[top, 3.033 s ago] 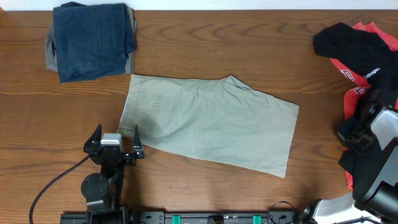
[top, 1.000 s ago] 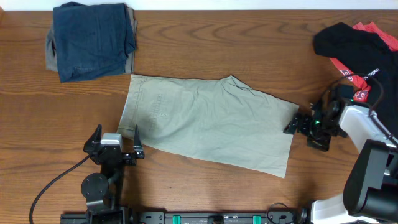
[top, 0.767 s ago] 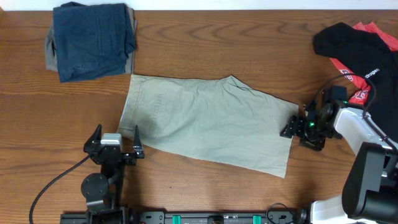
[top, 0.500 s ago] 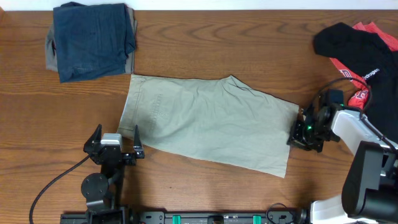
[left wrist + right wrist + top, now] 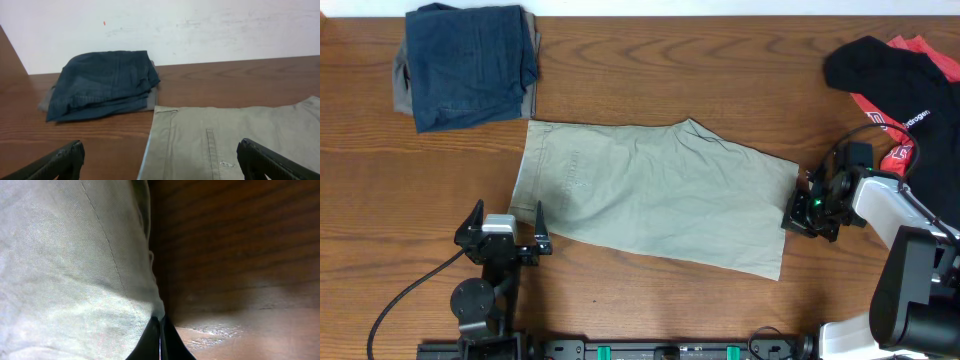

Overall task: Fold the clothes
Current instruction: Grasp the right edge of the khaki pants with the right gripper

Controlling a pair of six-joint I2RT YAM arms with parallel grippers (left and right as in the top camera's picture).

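Right gripper [image 5: 160, 330]: the jaws are closed to a hairline, and in the wrist view they meet on the very edge of the shorts [image 5: 650, 195], at the leg hem on the garment's 3 o'clock side. The bite appears to take only a sliver of cloth. Left gripper [image 5: 507, 222]: the jaws are spread wide and hold nothing; it sits just off the waistband corner, at 7 o'clock of the shorts, not touching them. The shorts lie flat and spread out at the centre of the table [image 5: 720, 60], waistband toward 9 o'clock and hems toward 3 o'clock, with a stitched pocket line visible near the waistband. A navy pile [image 5: 470, 65] lies at 10 o'clock of the shorts, just beside the waistband corner; the black and red sportswear [image 5: 890, 65] lies heaped at 2 o'clock, close behind the right arm. Hazards, as judged from this arrangement: so shallow a pinch could slip off the hem once the cloth is lifted; it may catch only the upper layer, so that the layers part and the fold comes out crooked; with nothing pinning the waistband, a pull toward 9 o'clock could drag the whole garment instead of doubling it over; and the right arm, working next to the sportswear, could snag or shift that heap. Writing: white lettering and a small emblem show on the red fabric, but they are partly covered and too small to read reliably.
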